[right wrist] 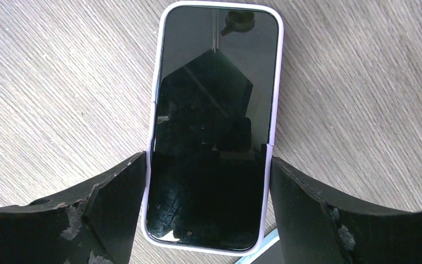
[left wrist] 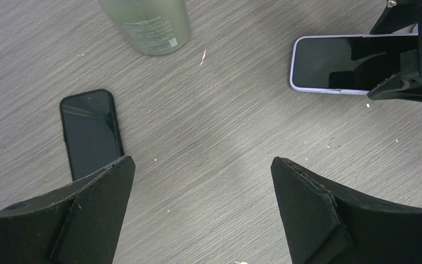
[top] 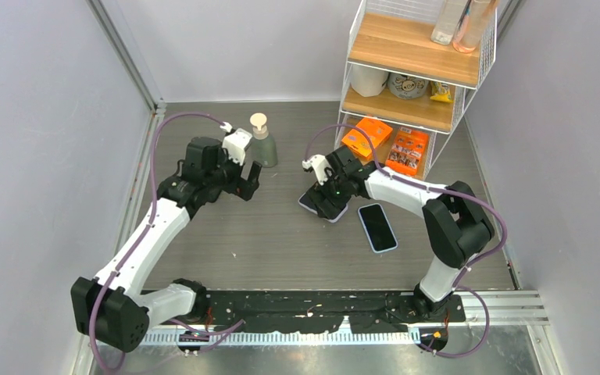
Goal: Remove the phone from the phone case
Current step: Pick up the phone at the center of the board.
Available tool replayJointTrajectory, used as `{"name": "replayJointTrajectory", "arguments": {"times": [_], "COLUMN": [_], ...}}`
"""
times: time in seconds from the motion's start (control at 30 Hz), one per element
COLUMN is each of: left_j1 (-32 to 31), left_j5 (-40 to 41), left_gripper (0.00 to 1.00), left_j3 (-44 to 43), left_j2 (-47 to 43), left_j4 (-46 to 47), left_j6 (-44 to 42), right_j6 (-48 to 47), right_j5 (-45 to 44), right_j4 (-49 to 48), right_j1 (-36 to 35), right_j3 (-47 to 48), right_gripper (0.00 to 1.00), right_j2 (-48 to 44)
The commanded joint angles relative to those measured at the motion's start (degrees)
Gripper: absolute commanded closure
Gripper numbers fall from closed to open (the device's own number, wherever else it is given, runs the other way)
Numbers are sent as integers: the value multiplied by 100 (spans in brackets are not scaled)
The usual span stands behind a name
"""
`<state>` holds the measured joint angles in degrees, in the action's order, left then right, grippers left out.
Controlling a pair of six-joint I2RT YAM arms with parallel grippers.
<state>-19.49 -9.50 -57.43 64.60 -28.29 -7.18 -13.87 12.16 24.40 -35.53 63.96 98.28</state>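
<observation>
A phone [right wrist: 214,110] with a dark screen sits in a lilac phone case [right wrist: 155,110] and lies flat on the grey table. My right gripper [right wrist: 207,157] straddles its lower half, one finger pressed against each long side of the case. From above, the right gripper [top: 326,205] hides most of that phone, and only its two ends show. My left gripper [left wrist: 200,160] hangs wide open over bare table with nothing between its fingers; the top view has it [top: 248,186] to the left of the phone, beside the bottle.
A second phone in a pale blue case [top: 377,226] lies just right of the gripped one. A black phone [left wrist: 90,132] lies to the left of the bottle. A frosted pump bottle [top: 262,141] stands behind the left gripper. A wire shelf [top: 406,70] with orange boxes [top: 391,144] stands at the back right.
</observation>
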Motion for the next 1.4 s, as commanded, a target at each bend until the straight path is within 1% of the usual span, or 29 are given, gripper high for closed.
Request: {"name": "replayJointTrajectory", "arguments": {"times": [0.0,0.17,0.2,0.23,0.27,0.3,0.33,0.5,0.53,0.63,0.67,0.73,0.83,0.87,1.0,1.2,1.27,1.33,1.37], "left_j1": [24,24,24,24,24,24,24,24,24,24,24,24,24,24,24,24,24,24,24], "left_j5": [-274,-357,-368,-376,-377,-379,-385,-393,-387,-390,-389,-380,-361,-342,-323,-288,-273,-251,-231], "left_gripper": [1,1,1,1,1,1,1,1,1,1,1,1,1,1,1,1,1,1,1], "left_j3": [44,115,132,140,144,157,161,181,177,184,180,180,182,175,192,204,213,223,230], "left_j2": [105,128,131,121,114,110,105,75,72,68,64,49,37,25,5,-39,-67,-99,-115], "left_j4": [412,443,447,448,448,448,437,441,434,414,418,404,395,395,401,378,390,387,394], "left_j6": [273,318,327,331,331,326,321,318,319,307,307,294,270,262,244,222,211,197,192], "right_j6": [-107,-118,-110,-100,-83,-78,-80,-89,-89,-107,-112,-151,-197,-205,-226,-231,-254,-268,-276], "right_j5": [258,124,82,-8,-54,-124,-143,-288,-308,-410,-443,-491,-524,-545,-579,-595,-561,-506,-478], "right_j4": [-208,-29,17,28,36,41,41,91,78,97,107,147,190,202,253,290,323,368,400], "right_j1": [-42,-42,-42,-42,-46,-48,-57,-91,-118,-191,-220,-266,-307,-315,-346,-381,-384,-385,-382], "right_j3": [-12,95,114,144,157,170,174,300,318,368,403,463,533,566,654,700,709,740,769], "right_gripper": [95,95,93,86,74,70,61,45,37,27,22,17,11,7,1,1,3,8,13], "right_j2": [-210,179,238,339,384,464,503,694,704,745,767,808,850,875,958,1029,1053,1098,1132]}}
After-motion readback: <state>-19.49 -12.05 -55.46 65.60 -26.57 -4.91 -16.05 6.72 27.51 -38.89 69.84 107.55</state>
